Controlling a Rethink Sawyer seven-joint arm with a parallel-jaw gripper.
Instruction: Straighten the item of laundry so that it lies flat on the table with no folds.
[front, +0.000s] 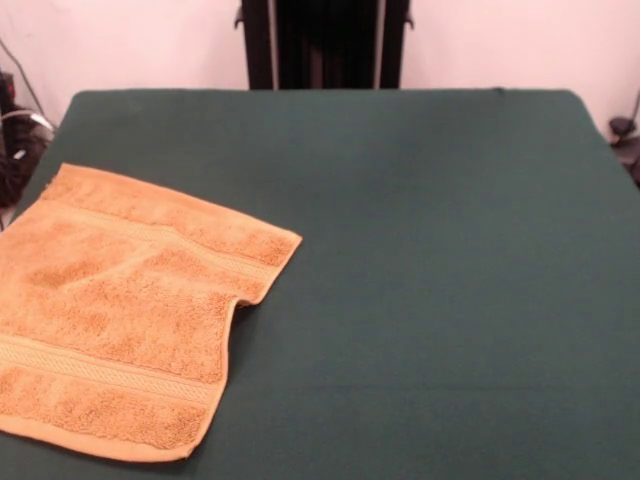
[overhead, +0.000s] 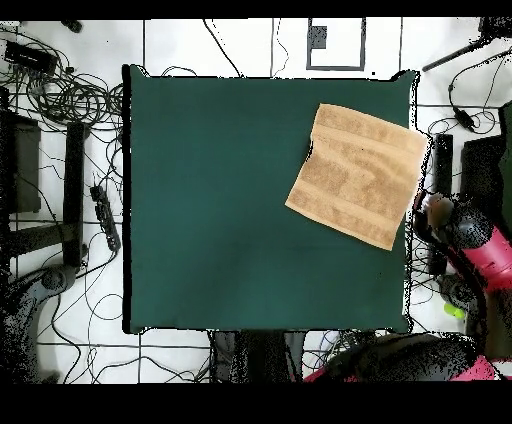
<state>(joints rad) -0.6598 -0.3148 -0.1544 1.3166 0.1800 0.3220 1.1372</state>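
The orange-tan towel (front: 120, 310) lies on the left part of the dark green table (front: 430, 250), mostly spread out. Its right edge is tucked in, with a small fold about halfway along. Woven border bands run across it near two opposite ends. In the overhead view the towel (overhead: 357, 175) lies at the table's (overhead: 220, 200) upper right, one corner reaching over the table's right edge. No label shows. The red arm is beside the table at the right in the overhead view, and its gripper end (overhead: 437, 210) is just off the table edge, near the towel's lower corner. The front view does not show the gripper.
The black pedestal (front: 325, 45) stands behind the table's far edge. Cables and black gear (overhead: 60, 90) lie on the floor around the table. A dark stand (overhead: 75, 180) is at the left in the overhead view.
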